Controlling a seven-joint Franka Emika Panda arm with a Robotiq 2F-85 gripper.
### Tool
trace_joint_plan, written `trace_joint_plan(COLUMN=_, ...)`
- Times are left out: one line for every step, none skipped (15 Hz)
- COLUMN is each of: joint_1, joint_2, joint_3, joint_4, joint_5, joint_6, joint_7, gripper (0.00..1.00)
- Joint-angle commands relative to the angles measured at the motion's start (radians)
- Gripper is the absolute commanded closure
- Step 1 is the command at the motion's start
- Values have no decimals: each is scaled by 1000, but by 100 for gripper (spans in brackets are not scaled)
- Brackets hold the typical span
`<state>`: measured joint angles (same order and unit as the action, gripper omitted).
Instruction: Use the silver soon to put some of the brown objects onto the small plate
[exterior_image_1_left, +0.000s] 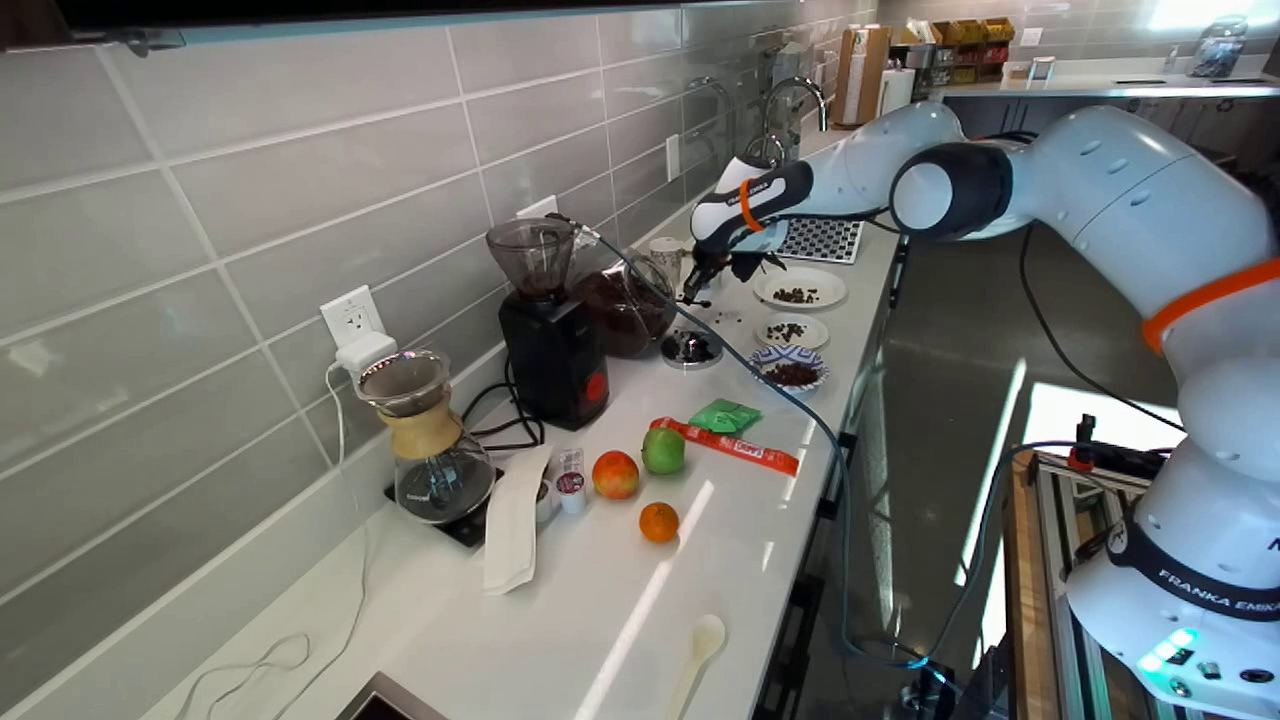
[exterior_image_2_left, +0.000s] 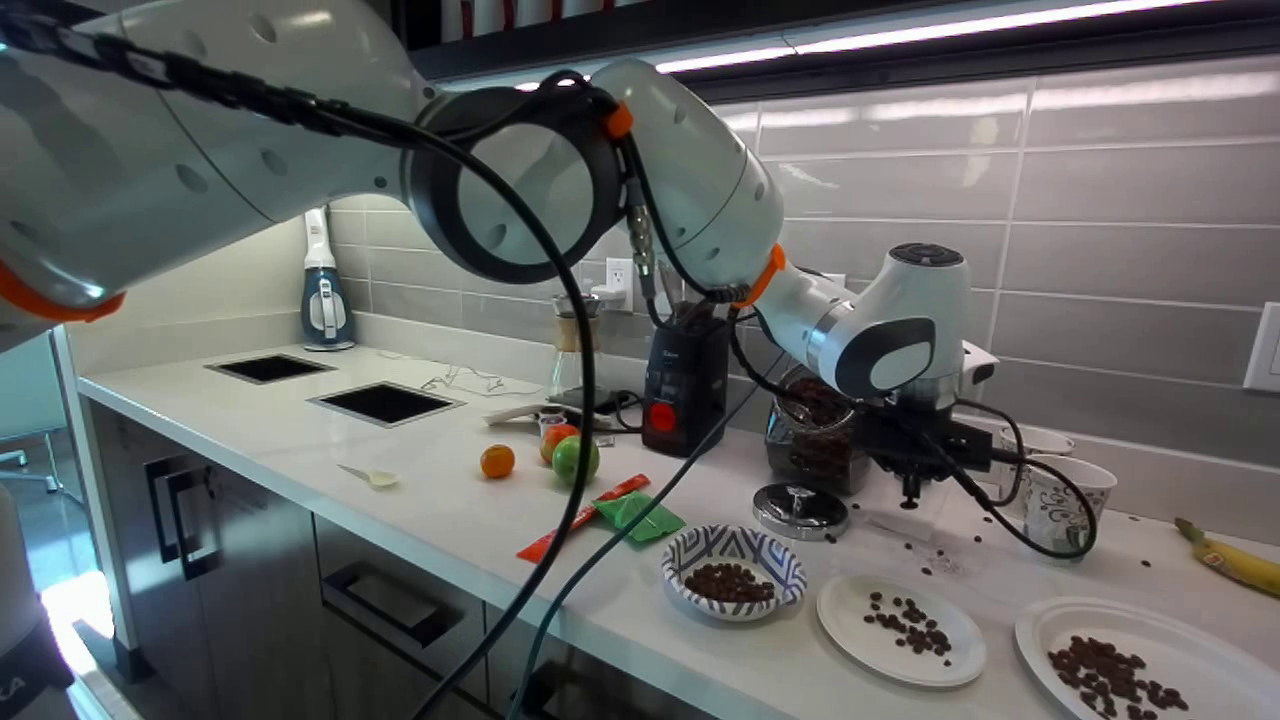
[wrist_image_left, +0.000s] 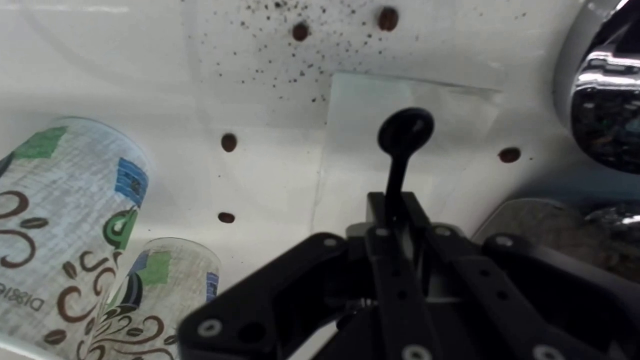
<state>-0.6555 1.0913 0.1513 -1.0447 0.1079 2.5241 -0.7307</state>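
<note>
In an exterior view the small plate (exterior_image_2_left: 852, 632), bearing brown beans (exterior_image_2_left: 910, 624), sits at six o'clock from the jaws, which in the wrist view grip the spoon (wrist_image_left: 398, 172), its bowl (wrist_image_left: 406, 131) toward twelve o'clock, presumably for scooping.

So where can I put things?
There's bare white counter between the round orange fruit and cream spoon, or that spoon and a dark rectangular opening. It's crowded around the small round white plate, between the blue-patterned bowl and larger white plate.

Rounded white arm (exterior_image_1_left: 1160, 190), orange bands (exterior_image_1_left: 1212, 300), black cables (exterior_image_2_left: 280, 106), "FRANKA EMIKA" lettering (exterior_image_1_left: 1218, 592), black end effector (wrist_image_left: 396, 204), silver screws (wrist_image_left: 210, 328)
</note>
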Motion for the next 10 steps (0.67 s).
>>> trace_joint_plan(joint_1=-9, joint_2=46, joint_3=24, joint_4=50, joint_5=25, joint_6=16, joint_7=5, gripper=98)
trace_joint_plan(joint_1=-10, joint_2=50, joint_3=27, joint_4=53, joint_5=26, joint_6=16, joint_7=6, gripper=98)
trace_joint_plan(joint_1=-9, joint_2=54, joint_3=28, joint_4=58, joint_5=25, joint_6=15, joint_7=7, gripper=98)
trace_joint_plan(joint_1=-9, joint_2=59, joint_3=29, joint_4=64, joint_5=23, joint_6=16, joint_7=9, gripper=98)
trace_joint_plan(joint_1=-8, joint_2=64, joint_3=28, joint_4=70, joint_5=22, joint_6=15, joint_7=13, gripper=98)
trace_joint_plan(joint_1=-8, joint_2=69, joint_3=29, joint_4=76, joint_5=21, joint_6=14, joint_7=13, gripper=98)
trace_joint_plan(joint_1=-6, joint_2=74, joint_3=27, joint_4=82, joint_5=20, joint_6=14, joint_7=18, gripper=98)
trace_joint_plan(joint_1=-5, joint_2=78, joint_3=24, joint_4=90, joint_5=17, joint_6=14, joint_7=21, gripper=98)
trace_joint_plan(joint_1=-5, joint_2=83, joint_3=24, joint_4=97, joint_5=17, joint_6=13, joint_7=23, gripper=98)
trace_joint_plan(joint_1=-4, joint_2=87, joint_3=24, joint_4=105, joint_5=17, joint_6=11, joint_7=25, gripper=98)
